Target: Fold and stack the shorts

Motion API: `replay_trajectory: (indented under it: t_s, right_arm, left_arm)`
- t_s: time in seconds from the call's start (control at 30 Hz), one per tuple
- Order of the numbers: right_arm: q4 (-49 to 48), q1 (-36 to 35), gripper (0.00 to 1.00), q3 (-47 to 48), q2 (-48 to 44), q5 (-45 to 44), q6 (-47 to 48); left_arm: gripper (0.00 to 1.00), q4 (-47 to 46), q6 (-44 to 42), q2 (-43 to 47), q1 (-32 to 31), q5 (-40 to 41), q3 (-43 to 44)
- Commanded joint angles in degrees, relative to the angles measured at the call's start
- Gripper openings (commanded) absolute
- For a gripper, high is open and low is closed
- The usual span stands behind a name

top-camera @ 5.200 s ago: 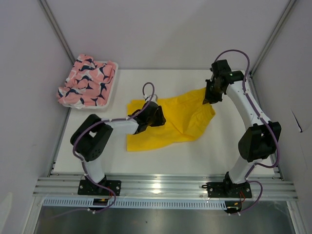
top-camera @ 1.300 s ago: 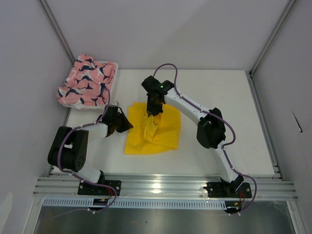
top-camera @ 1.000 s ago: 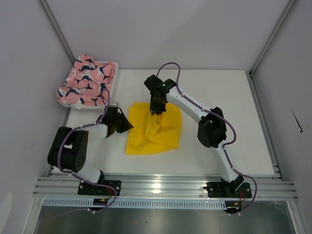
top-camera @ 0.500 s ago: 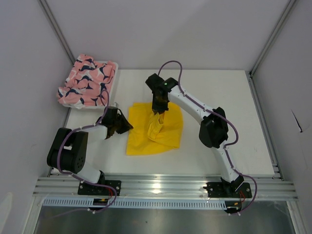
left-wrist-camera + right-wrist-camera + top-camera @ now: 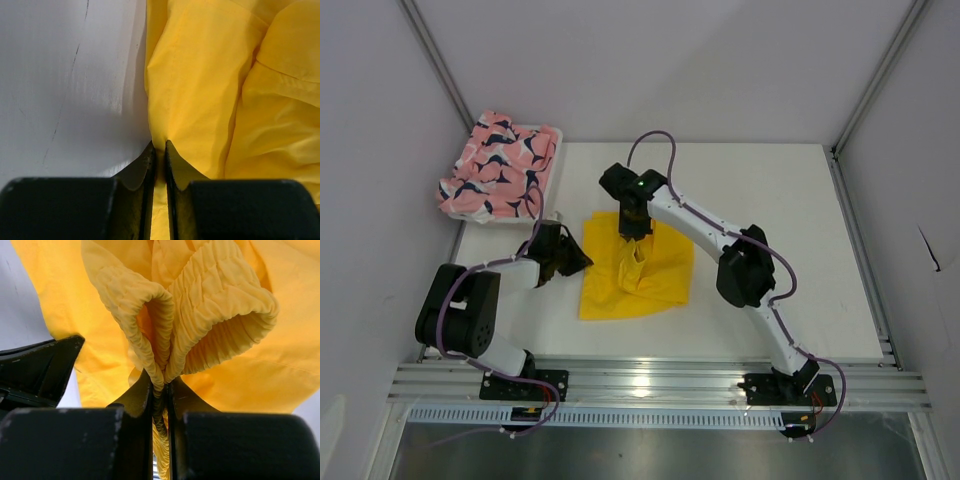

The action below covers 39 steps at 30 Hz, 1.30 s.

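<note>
Yellow shorts (image 5: 650, 280) lie partly folded in the middle of the white counter (image 5: 800, 220). The right claw (image 5: 161, 382) is clamped on a bunch of their elastic waistband (image 5: 220, 305), holding it up off the cloth below. The left claw (image 5: 160, 150), low at the shorts' left edge, pinches a fold of the yellow fabric there. The pink shorts (image 5: 495, 165) sit heaped in the white basket (image 5: 548, 185) at the far left corner, well apart.

A pair of shorts (image 5: 655, 280) lies mid-table (image 5: 810, 230), the left gripper (image 5: 578, 258) at its left edge, the right gripper (image 5: 633, 232) on its far part. A second pair of shorts (image 5: 495, 165) sits in a basket (image 5: 553, 160) at the far-left corner.
</note>
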State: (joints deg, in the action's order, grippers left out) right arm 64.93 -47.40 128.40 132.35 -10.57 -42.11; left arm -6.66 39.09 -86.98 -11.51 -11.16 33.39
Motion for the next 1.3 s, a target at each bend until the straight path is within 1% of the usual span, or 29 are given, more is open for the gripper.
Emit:
replay_trajectory:
  t_s: [0.0,0.1,0.17,0.2,0.23,0.27,0.3,0.37,0.4,0.43,0.47,0.53,0.57,0.63,0.67,0.7,0.77,0.8,0.83,0.87,0.9,0.93,1.0,1.03,1.07,1.1,1.17,1.23,1.27]
  right_arm:
    - [-0.6,-0.9,0.02,3.6,1.7,-3.0,-2.1]
    - [-2.4,-1.5,0.03,3.4,2.3,-1.9,-2.8]
    - [-6.4,-1.7,0.13,2.1,1.7,1.9,-2.8]
    - [-8.4,-1.7,0.23,1.2,1.1,3.9,-3.0]
    - [-13.0,-1.7,0.27,-1.4,0.3,7.8,-3.2]
    - [-15.3,-1.7,0.30,-2.9,-1.6,9.5,-3.2]
    - [-17.8,-1.7,0.41,-4.4,-2.9,10.8,-3.7]
    - [-23.7,-1.6,0.52,-8.9,-5.3,13.9,-3.9]
    - [-25.5,-1.6,0.65,-10.4,-7.8,14.3,-3.9]
    - [-28.9,-1.6,0.71,-13.8,-9.1,14.7,-3.9]
    - [-30.7,-1.5,0.74,-15.8,-10.4,16.1,-3.9]
    - [-36.5,-0.7,0.72,-20.0,-14.9,17.2,-3.9]
    - [-38.4,-0.4,0.71,-24.2,-16.4,17.8,-3.9]
    - [-44.8,0.9,0.66,-28.5,-20.6,20.7,-4.0]
    - [-46.8,1.3,0.63,-32.8,-22.0,21.6,-4.2]
    - [-51.0,2.5,0.59,-34.9,-23.1,23.4,-4.6]
    - [-54.6,3.4,0.56,-38.4,-26.2,24.8,-4.7]
    - [-57.2,3.8,0.52,-41.0,-26.9,25.9,-4.7]
    - [-58.1,4.5,0.49,-42.2,-27.8,26.2,-4.7]
    - [-58.9,4.7,0.45,-43.0,-28.2,26.3,-4.7]
    - [-60.3,4.9,0.35,-44.9,-28.5,26.2,-4.7]
    - [-61.1,5.1,0.31,-45.6,-28.7,26.3,-4.8]
    - [-62.1,5.4,0.27,-46.7,-28.6,25.5,-4.7]
    - [-62.2,5.6,0.28,-46.7,-28.3,25.2,-4.6]
    - [-62.3,5.7,0.30,-46.7,-27.6,25.1,-4.2]
    - [-62.0,5.8,0.46,-46.4,-27.2,24.6,-3.5]
    - [-61.8,5.9,0.56,-45.3,-25.6,24.0,-2.6]
    - [-60.2,5.8,0.60,-43.9,-24.4,23.1,-1.4]
    - [-59.9,5.7,0.68,-42.7,-23.8,22.8,-1.0]
  left_arm:
    - [0.14,-0.7,1.2,2.5,-1.0,-0.1,-1.7]
    - [0.14,-1.0,1.8,3.5,-2.0,0.6,-2.4]
    - [0.14,-0.9,2.0,4.2,-2.5,1.3,-2.8]
    - [0.14,-0.9,2.1,4.4,-2.8,1.4,-2.9]
    - [0.14,-0.8,2.1,4.3,-3.0,1.6,-2.9]
    - [0.14,-0.7,2.2,4.2,-3.0,1.6,-2.6]
    - [0.13,-0.6,2.2,4.1,-3.1,1.6,-2.5]
    - [0.13,-0.5,2.1,3.8,-3.1,1.7,-2.5]
    - [0.13,-0.5,2.1,4.0,-3.1,1.7,-2.5]
    - [0.13,-0.5,2.1,4.0,-3.1,1.8,-2.5]
    - [0.13,-0.4,2.1,4.0,-3.1,1.8,-2.5]
    - [0.14,-0.2,2.0,4.2,-3.1,1.8,-2.4]
    - [0.14,0.2,1.9,4.3,-3.1,1.8,-2.3]
    - [0.16,1.1,1.4,4.9,-2.7,1.6,-1.9]
    - [0.16,1.8,1.0,5.2,-2.3,1.5,-1.9]
    - [0.18,2.1,0.8,5.9,-1.9,1.4,-2.0]
    - [0.22,3.1,0.2,7.9,-0.9,0.4,-2.3]
    - [0.24,3.5,-0.2,8.8,-0.4,-0.1,-2.1]
    - [0.35,4.1,-0.5,10.8,-0.2,-0.4,-1.9]
    - [0.43,5.8,-0.9,11.7,0.2,-0.2,-1.7]
    - [0.51,6.2,-1.1,12.9,0.9,0.0,-1.3]
    - [0.62,6.5,-1.3,14.9,1.3,0.2,-1.4]
    - [0.69,8.9,-1.5,16.2,2.7,0.4,-1.2]
    - [0.75,9.2,-1.6,16.8,3.3,0.2,-1.1]
    - [0.77,9.9,-1.8,16.8,3.9,0.0,-0.9]
    - [0.78,10.1,-1.9,16.8,5.3,-0.8,-0.3]
    - [0.79,9.5,-1.7,16.8,7.1,-2.6,-0.3]
    - [0.79,7.3,-0.9,17.5,8.0,-4.3,-1.3]
    - [0.79,4.7,0.1,17.5,8.4,-4.7,-1.5]
